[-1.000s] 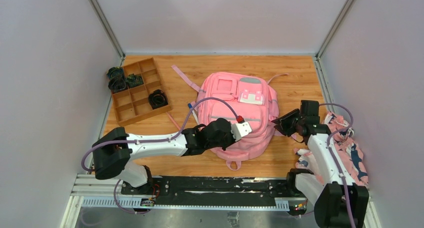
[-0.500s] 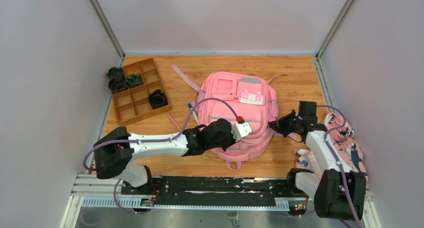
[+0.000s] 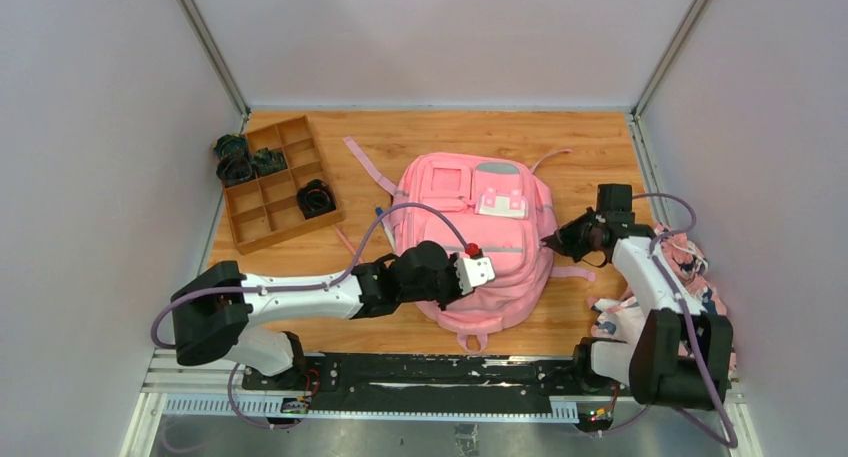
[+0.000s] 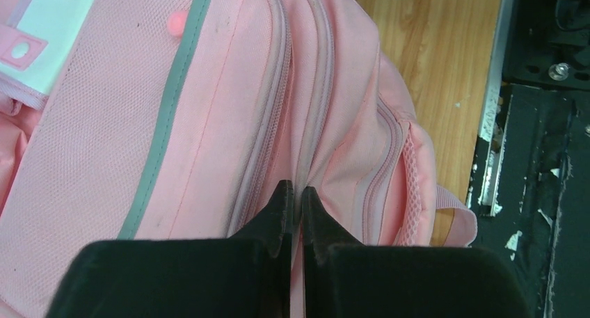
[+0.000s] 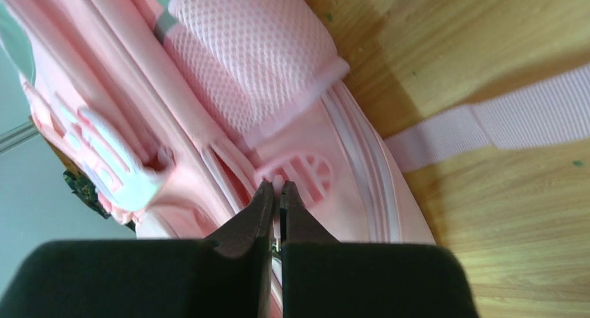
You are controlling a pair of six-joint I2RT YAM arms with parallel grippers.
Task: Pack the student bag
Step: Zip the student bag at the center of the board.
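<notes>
The student bag (image 3: 480, 242) is laid flat, front up, near the middle of a wooden table (image 3: 590, 147), which is closed in by pale walls (image 3: 100, 177) on the left, right and far sides. A black rail (image 3: 400, 372) is fixed along the near edge.

A compartmented brown tray (image 3: 280, 182) is set at the far left, well apart from the bag, with black items (image 3: 316, 198) held in some of its cells. A patterned cloth bundle (image 3: 690, 287) is heaped against the right wall, just beside the right arm. One pink strap (image 3: 365, 162) is stretched across the boards between tray and bag.

The left gripper (image 4: 292, 200) is pressed together with its tips on a zip seam at the bag's near end; whether fabric is nipped cannot be told. The right gripper (image 5: 273, 193) is closed on a thin pale tab at the bag's right side.

Bare boards are left behind the bag and in front of the tray; little room is left along the right wall.
</notes>
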